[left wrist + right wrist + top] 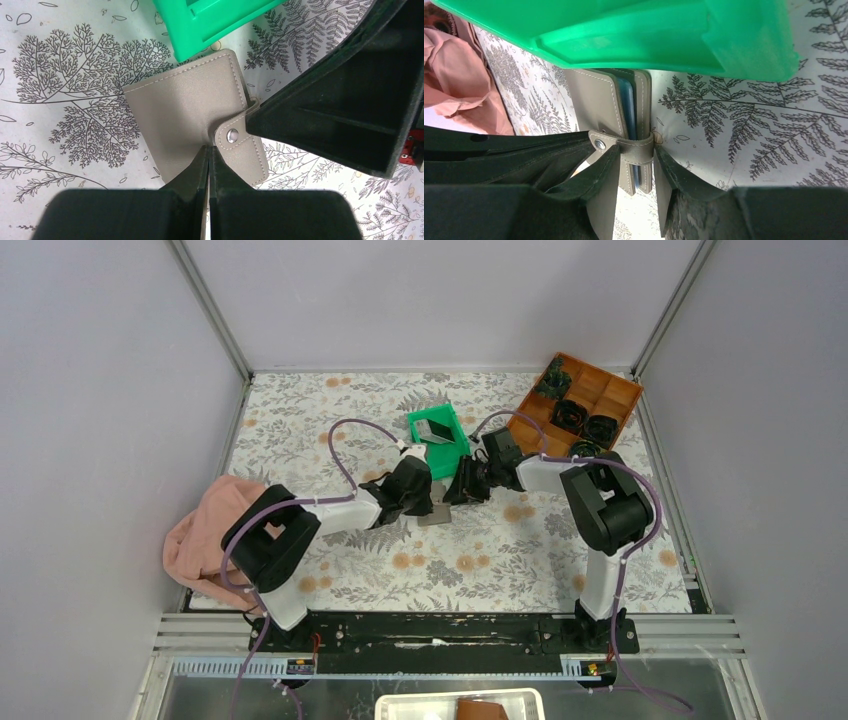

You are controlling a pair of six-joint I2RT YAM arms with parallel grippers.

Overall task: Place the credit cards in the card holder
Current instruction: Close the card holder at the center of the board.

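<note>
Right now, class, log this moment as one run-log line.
left gripper: shut, tips on card holder | right gripper: part open at its snapped strap edge | credit cards: in green bin

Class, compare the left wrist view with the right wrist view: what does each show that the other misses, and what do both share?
Only the left wrist: the card holder seen face-on, showing its broad grey cover. Only the right wrist: the holder seen edge-on, its blue inside showing between the covers, and a pink cloth. Both: the snap strap, the green bin and the floral table.
</note>
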